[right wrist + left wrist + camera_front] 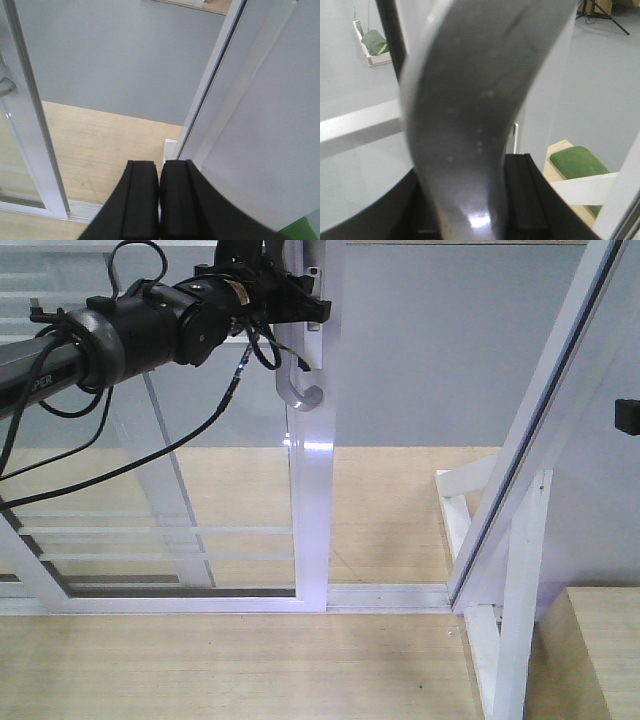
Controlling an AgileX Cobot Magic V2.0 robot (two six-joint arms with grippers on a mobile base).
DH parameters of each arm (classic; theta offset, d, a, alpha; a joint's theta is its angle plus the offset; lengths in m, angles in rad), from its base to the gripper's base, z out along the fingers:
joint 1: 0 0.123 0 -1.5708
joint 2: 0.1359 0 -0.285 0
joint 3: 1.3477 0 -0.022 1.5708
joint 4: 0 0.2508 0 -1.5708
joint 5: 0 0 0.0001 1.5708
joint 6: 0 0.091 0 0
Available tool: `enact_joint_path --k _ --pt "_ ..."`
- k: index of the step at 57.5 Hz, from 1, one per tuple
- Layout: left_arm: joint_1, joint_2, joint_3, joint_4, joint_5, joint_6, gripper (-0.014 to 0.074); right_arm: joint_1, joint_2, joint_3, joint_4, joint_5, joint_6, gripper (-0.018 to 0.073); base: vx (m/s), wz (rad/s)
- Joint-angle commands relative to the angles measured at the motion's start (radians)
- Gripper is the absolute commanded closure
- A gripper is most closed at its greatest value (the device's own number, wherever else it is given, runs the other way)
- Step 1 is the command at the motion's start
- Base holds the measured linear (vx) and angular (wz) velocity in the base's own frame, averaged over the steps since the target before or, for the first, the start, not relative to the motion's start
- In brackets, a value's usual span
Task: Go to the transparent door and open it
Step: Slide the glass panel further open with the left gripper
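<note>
Curved grey metal handle (470, 125) pinched by left gripper (300, 300), glossy white-framed transparent door (312, 500), right gripper (159, 200) pressed together

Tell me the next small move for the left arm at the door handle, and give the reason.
Probably pull the handle sideways, away from the outer frame post, sliding the transparent door further open. The left claw sits at the handle's top, and in the left wrist view the grey bar fills the picture between the black fingers, so it seems gripped. The right claw is shut and clear.
</note>
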Motion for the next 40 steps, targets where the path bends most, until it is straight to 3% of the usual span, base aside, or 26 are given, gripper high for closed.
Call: enact_joint_path --k 1,10,26,40 --pt "0.075 -0.101 0.015 -0.006 -0.152 0.008 0.0374 -0.004 -0.014 -0.03 -0.013 -0.082 -0.01 0.0404 0.0 0.0" --pt "0.11 -0.162 0.139 -0.015 -0.231 0.006 0.0374 -0.004 -0.014 -0.03 -0.014 -0.084 -0.01 0.0404 0.0 0.0" --pt "0.21 -0.245 0.282 -0.014 -0.252 0.007 0.037 -0.004 -0.014 -0.03 -0.02 -0.082 -0.01 0.0404 0.0 0.0" --pt "0.25 -0.316 0.364 -0.009 -0.303 0.008 0.0351 -0.004 -0.014 -0.03 -0.039 -0.083 -0.01 0.0404 0.0 0.0"
